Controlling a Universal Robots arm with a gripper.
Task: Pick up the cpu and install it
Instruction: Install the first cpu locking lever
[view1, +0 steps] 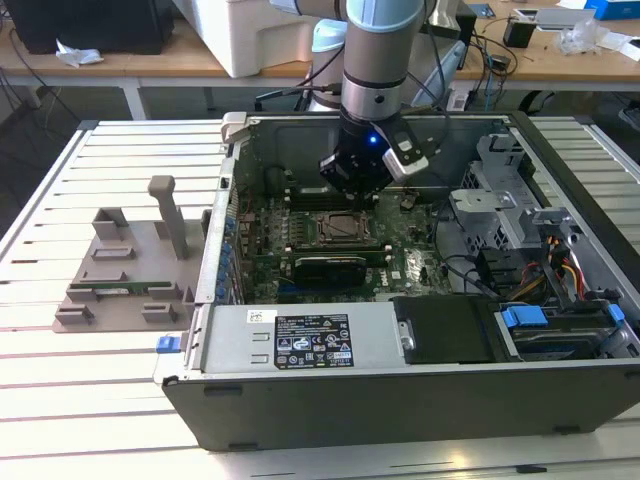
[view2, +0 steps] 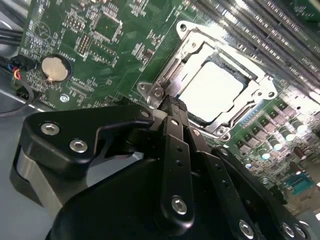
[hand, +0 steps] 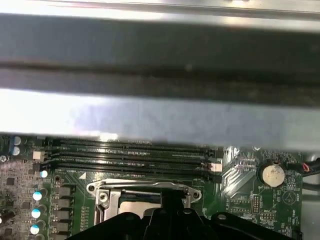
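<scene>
My gripper (view1: 353, 193) hangs low inside the open computer case (view1: 400, 400), just above the motherboard's processor socket (view1: 335, 229). In the second wrist view its black fingers (view2: 173, 130) are pressed together, with nothing visible between them, and their tips sit at the edge of the socket's metal frame (view2: 156, 91). Inside that frame lies the cpu (view2: 212, 90), a flat, pale, shiny square. In the first wrist view the gripper (hand: 172, 199) covers part of the socket frame (hand: 107, 189).
Memory slots (hand: 130, 154) and a coin battery (hand: 273, 174) flank the socket. A black card (view1: 330, 266) stands just in front of it. Drive bays with blue tabs (view1: 525, 320) fill the case's right side. A grey fixture (view1: 120, 285) lies on the slatted table.
</scene>
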